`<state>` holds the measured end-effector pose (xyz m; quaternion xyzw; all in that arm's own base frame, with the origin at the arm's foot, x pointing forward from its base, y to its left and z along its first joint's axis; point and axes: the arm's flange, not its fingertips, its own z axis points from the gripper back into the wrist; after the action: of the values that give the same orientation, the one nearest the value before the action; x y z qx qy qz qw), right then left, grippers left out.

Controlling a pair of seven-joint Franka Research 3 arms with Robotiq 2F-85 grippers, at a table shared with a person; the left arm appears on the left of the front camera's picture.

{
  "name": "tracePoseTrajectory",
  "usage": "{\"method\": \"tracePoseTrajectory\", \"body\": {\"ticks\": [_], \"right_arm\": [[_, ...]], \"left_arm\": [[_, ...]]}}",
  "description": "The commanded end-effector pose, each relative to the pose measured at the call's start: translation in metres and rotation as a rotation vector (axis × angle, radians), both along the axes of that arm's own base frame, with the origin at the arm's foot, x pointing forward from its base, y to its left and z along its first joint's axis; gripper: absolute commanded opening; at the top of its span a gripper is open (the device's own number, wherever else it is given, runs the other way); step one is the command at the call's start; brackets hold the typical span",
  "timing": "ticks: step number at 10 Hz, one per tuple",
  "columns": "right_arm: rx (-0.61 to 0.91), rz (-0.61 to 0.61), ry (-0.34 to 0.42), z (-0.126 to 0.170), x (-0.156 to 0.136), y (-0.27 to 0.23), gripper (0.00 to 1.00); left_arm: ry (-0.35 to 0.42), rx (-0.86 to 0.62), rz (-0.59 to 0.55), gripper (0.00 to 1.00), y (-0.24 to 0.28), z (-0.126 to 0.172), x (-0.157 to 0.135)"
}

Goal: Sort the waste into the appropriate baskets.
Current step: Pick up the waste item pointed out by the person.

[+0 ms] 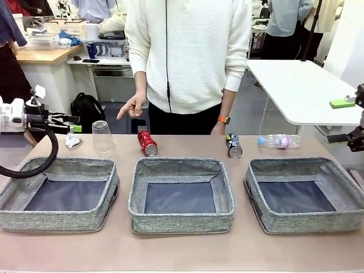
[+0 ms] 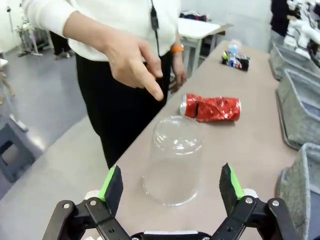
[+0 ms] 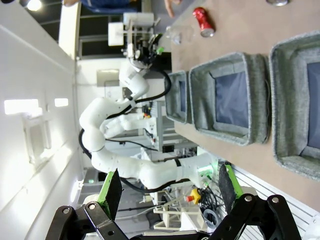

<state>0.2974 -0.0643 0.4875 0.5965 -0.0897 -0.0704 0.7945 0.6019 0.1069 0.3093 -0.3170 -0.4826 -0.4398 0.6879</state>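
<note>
Clear upturned cup, wide-open empty left gripper poised just short of it, crushed red can just beyond; reaching step, likely needing forward advance, then gentle squeeze.

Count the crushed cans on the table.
2. A crushed red metal can lies behind the middle grey woven-fabric basket; a crushed dark metal can lies left of the clear plastic bottle.

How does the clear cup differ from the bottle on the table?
Pose: the cup stands mouth down; the bottle lies on its side.
Look: the cup is plain; the bottle has a label and blue cap.
Place: the cup is behind the left basket, before the open left gripper; the bottle is behind the right basket.
Both are clear plastic, outside the baskets.
</note>
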Motion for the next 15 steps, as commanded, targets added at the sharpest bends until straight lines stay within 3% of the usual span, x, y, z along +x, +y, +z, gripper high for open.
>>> {"method": "tracePoseTrajectory", "body": {"ticks": [1, 8, 15], "right_arm": [[0.018, 0.004, -0.032, 0.002, 0.003, 0.0, 1.0], [0.018, 0.004, -0.032, 0.002, 0.003, 0.0, 1.0], [0.018, 0.004, -0.032, 0.002, 0.003, 0.0, 1.0]], "left_arm": [[0.059, 0.086, -0.066, 1.0, -0.007, 0.001, 0.016], [0.102, 0.185, -0.11, 1.0, -0.056, -0.023, 0.031], [0.104, 0.079, -0.124, 1.0, -0.096, -0.046, 0.034]]}}
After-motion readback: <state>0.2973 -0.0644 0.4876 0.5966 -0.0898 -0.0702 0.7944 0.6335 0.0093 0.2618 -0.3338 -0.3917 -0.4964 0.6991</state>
